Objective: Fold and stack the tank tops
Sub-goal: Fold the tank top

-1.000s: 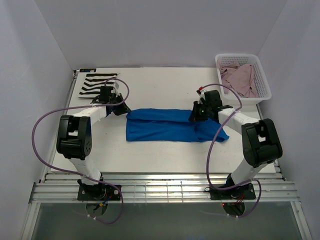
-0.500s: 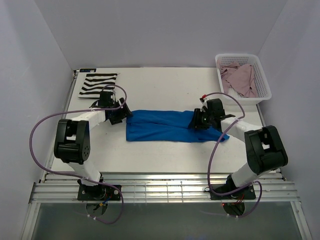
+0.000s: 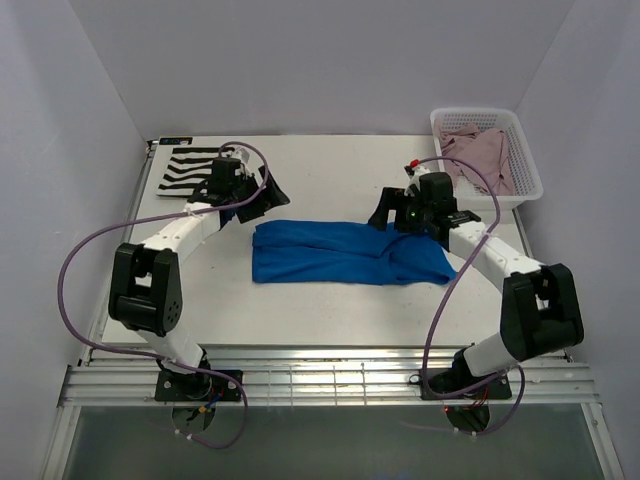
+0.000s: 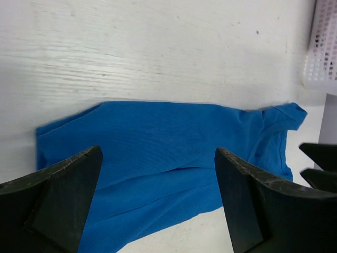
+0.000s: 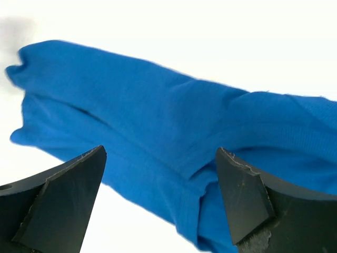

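Sitting in the upper right of the top view, the white plastic lattice basket (image 3: 438, 120) is holding the crumpled dusty pink-mauve cloth tank top (image 3: 482, 155), which is covering most of its floor. The bright blue cloth tank top (image 3: 340, 255) is lying as a long folded band across the middle of the white table (image 3: 330, 175). The black-and-white striped tank top (image 3: 185, 165) is lying flat in the upper left corner. The left gripper (image 3: 268, 192) is hovering by the band's upper left corner and the right gripper (image 3: 384, 212) over its upper edge, right of centre. Both are standing with jaws spread wide, gripping nothing.
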You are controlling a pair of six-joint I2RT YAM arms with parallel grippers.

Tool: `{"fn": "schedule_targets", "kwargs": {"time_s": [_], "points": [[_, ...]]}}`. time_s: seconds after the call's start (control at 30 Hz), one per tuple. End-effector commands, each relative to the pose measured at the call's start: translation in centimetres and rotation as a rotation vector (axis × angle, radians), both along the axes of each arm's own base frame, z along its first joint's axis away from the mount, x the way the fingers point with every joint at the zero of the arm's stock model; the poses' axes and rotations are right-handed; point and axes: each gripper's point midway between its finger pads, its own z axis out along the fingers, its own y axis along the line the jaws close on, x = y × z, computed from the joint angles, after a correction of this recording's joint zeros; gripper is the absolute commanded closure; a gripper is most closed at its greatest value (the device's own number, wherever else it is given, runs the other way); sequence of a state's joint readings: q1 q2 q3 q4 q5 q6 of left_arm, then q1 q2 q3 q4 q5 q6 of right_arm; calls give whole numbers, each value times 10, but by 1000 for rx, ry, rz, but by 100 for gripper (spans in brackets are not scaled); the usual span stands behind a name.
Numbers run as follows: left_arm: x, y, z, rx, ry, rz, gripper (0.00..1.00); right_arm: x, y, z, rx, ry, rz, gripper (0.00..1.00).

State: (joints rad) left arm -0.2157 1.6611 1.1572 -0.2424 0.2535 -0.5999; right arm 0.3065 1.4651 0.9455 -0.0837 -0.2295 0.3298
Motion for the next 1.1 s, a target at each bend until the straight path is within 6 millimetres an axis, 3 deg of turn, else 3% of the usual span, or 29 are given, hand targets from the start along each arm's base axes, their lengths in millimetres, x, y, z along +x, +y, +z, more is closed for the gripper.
{"fn": "schedule_targets", "kwargs": {"time_s": [0.0,0.07,0.13,0.27,0.37,0.4,0.47,0.57,0.6,0.63,0.67,0.7,0.73,0.77,0.8,0.83,0.87,0.9,0.93,0.97,1.0,1.07], "points": [[4,-30,-10,-54,31,-86,2,21,-12,-24,-53,64,-66,10],[1,-35,-33,-57,90,-102,2,35,-16,-30,-50,82,-81,10],[-5,-35,-48,-55,134,-95,2,38,-13,-50,-45,139,-62,10],[-33,-21,-83,-19,231,-51,2,31,-9,-82,-47,233,-41,10],[-71,-10,-106,-11,326,-2,2,22,1,-106,-40,303,10,10],[-93,-6,-120,-6,381,3,2,22,5,-109,-35,311,27,10],[-114,1,-119,-18,423,51,2,21,20,-114,-32,315,78,10],[-155,15,-121,-16,485,137,2,40,49,-119,-20,293,145,10],[-165,18,-121,-16,504,162,2,43,56,-134,-19,322,166,10],[-183,22,-118,-14,524,181,2,63,76,-118,-3,267,196,10],[-191,24,-116,-23,543,223,2,73,86,-117,-1,246,221,10],[-200,22,-115,-31,558,234,2,79,93,-135,-11,260,237,10],[-219,23,-119,-29,604,243,2,104,116,-112,7,179,268,10],[-223,18,-109,-77,596,270,2,112,125,-111,8,167,290,10],[-234,11,-107,-98,615,256,2,117,134,-131,6,187,308,10],[-242,6,-105,-121,625,252,2,141,154,-103,38,103,333,10],[-251,4,-103,-147,625,250,2,144,163,-121,55,125,354,10],[-258,-5,-99,-183,649,250,2,150,173,-117,87,118,360,10],[-261,-9,-96,-195,642,241,2,156,182,-108,122,99,381,10],[-260,-12,-91,-202,624,229,2,165,197,-78,188,50,431,10],[-260,-18,-82,-210,594,201,2,164,204,-71,223,46,459,10],[-255,-19,-71,-192,541,180,2,159,212,-39,270,-2,523,10]]}}
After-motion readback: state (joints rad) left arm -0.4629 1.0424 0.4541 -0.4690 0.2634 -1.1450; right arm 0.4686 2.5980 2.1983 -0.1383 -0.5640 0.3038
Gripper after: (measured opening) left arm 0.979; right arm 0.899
